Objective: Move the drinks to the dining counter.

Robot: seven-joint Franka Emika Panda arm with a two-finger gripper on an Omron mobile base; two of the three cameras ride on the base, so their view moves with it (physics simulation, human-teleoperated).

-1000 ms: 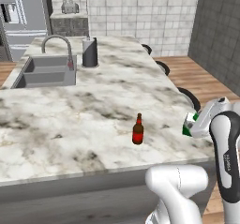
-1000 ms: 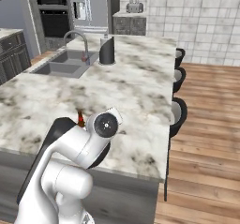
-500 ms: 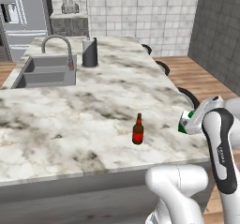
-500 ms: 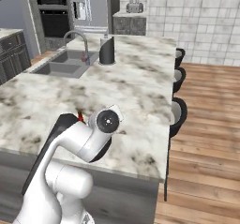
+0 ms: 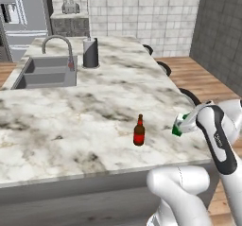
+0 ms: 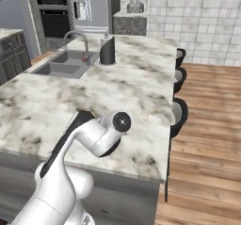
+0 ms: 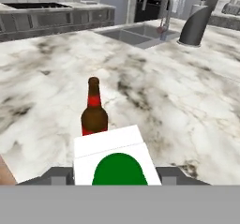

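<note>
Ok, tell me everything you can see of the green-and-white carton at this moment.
The carton is a small white box with a rounded green patch on its face, a plain white top, and a cardboard look. It sits upright between the fingers of the tool, which is shut on it. In the left base view it hangs at the near right edge of the marble dining counter; whether it rests on the top is unclear. The red-brown beer bottle stands just beyond it, apart.

My carton [image 7: 116, 163] is white with a green patch; the beer bottle [image 5: 139, 131] is red-brown; the counter [image 5: 85, 107] is white-grey veined marble.
</note>
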